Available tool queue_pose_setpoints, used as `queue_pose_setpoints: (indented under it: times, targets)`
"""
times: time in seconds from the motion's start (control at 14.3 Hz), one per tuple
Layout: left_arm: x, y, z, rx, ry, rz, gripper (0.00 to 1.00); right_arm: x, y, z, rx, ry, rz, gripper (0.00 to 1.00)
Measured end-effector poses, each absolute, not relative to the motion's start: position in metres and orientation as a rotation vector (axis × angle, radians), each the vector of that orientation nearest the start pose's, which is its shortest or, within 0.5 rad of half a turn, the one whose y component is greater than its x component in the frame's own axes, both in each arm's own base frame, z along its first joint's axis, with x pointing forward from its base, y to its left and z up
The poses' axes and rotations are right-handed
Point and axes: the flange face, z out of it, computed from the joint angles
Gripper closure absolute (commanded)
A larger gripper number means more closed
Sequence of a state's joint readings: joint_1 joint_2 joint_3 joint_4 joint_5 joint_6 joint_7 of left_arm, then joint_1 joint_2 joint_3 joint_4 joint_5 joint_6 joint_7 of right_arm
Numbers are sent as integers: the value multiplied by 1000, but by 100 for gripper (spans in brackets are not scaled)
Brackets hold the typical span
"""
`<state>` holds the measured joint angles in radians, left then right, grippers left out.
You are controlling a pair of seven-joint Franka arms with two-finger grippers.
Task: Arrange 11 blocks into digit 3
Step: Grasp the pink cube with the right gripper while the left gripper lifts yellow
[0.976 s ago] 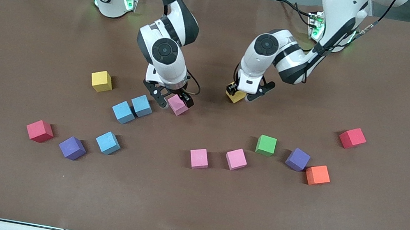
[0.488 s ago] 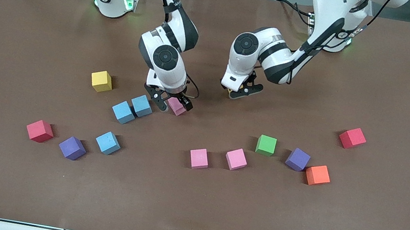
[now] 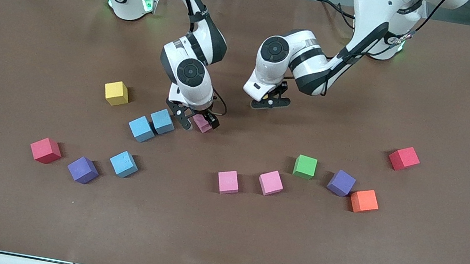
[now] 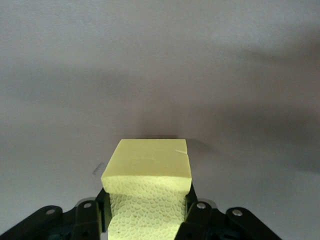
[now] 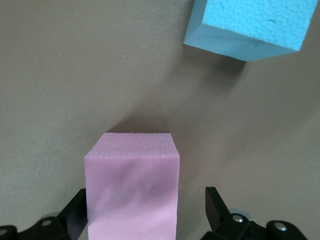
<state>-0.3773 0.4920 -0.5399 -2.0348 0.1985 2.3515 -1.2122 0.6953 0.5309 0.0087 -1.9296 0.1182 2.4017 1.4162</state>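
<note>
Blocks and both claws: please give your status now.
Left claw shut on yellow block, in the air. Right claw open around pink block on the table. Blue block beside it, apart. Digit not begun.

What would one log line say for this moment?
left pincer: shut on yellow block | right pincer: open around pink block | digit 3: unbuilt

I saw even, bright overhead light on the matte brown counter (image 3: 457, 116), with no glare. Short, soft shadows sat close under the cubes and arms. Both wrist views looked dimmer and greyer, with sharp foam texture up close.
</note>
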Motion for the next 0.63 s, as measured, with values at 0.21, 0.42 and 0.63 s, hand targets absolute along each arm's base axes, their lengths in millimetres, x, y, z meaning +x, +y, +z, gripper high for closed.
queue_pose_setpoints:
  times: [0.21, 0.42, 0.63]
  targets:
    - [355, -477, 232, -3127, -217, 233, 77, 472, 400, 201, -2896, 1235, 152, 26]
    - [343, -493, 236, -3152, -129, 251, 77, 474, 400, 202, -2886, 1234, 140, 55]
    - [335, -501, 230, -3154, -69, 273, 75, 476, 398, 203, -2880, 1242, 136, 61]
